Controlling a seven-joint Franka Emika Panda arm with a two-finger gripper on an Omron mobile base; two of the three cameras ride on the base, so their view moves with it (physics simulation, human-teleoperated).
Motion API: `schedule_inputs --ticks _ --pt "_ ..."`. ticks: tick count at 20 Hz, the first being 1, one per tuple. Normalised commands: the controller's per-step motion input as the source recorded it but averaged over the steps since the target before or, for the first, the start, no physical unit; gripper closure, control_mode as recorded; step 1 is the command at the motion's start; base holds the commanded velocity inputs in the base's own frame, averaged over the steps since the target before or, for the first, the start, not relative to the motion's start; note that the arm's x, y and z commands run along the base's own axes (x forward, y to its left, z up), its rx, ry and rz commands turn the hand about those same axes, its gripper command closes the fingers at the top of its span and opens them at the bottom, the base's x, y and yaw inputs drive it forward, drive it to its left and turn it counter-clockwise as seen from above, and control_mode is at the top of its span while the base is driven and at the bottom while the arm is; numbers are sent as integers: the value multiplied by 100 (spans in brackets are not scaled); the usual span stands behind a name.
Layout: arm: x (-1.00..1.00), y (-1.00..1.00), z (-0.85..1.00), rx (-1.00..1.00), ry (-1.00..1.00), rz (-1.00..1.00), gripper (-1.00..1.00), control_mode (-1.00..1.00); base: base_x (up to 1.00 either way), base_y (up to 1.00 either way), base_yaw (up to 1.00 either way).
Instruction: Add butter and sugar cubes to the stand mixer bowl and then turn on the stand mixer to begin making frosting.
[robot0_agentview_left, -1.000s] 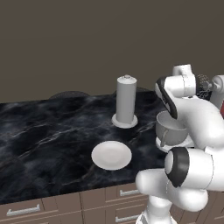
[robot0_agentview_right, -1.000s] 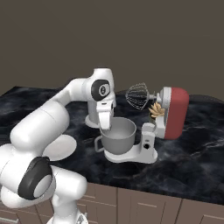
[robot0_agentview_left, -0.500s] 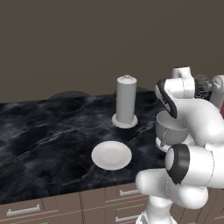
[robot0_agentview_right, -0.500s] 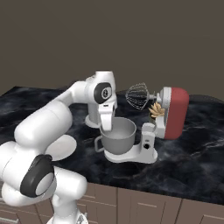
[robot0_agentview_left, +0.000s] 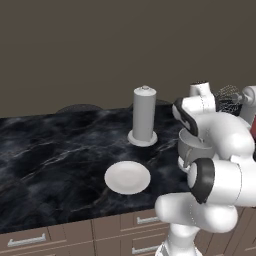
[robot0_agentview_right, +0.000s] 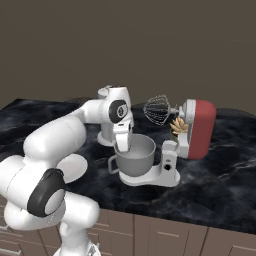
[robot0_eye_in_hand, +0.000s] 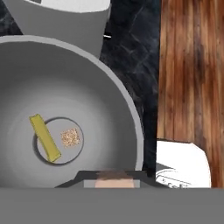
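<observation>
Currently the bowl (robot0_eye_in_hand: 65, 100) sits on the white base of the mixer (robot0_agentview_right: 197, 129), and in the hand view its floor holds the butter (robot0_eye_in_hand: 44, 137), a thin yellow stick lying aslant at about 9 o'clock of the centre disc, with one sugar cube (robot0_eye_in_hand: 70, 138) just beside it toward 3 o'clock, apart from it. A second tan patch (robot0_eye_in_hand: 114, 176) shows at 6 o'clock of that view, right at the claw tips; judged to be the other cube pinched there, though it is mostly hidden and I cannot be sure. The claw (robot0_agentview_right: 123, 146) hangs over the bowl's near rim at roughly 9 o'clock in the right base view, tips dipped toward the inside, jaws pressed nearly together. The mixer's red head is tilted back, whisk (robot0_agentview_right: 157, 110) raised clear above the bowl at about 1 o'clock. Outward: the white plate (robot0_agentview_left: 127, 177) lies bare on the dark marble counter (robot0_agentview_left: 55, 150) well apart at 9 o'clock of the bowl in the left base view, the tall grey cylinder (robot0_agentview_left: 143, 116) behind it. Judgement: loading step is near its end. Next move calls for spreading the jaws over the bowl to drop whatever is held, lifting clear of the rim, then reaching to the mixer's control; its position cannot be made out here.
</observation>
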Motion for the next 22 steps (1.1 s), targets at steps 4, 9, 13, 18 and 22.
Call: schedule_inputs --ticks 4,9,13,18,22 --pt "40 0 -20 -1 0 0 100 -100 0 0 0" --pt "25 0 -19 0 0 0 100 -100 0 0 0" --pt "12 0 -33 -1 0 0 100 -100 0 0 0" --pt "7 0 -35 -1 -1 0 100 -100 0 0 0" --pt "2 0 -28 0 0 0 100 -100 0 0 0"
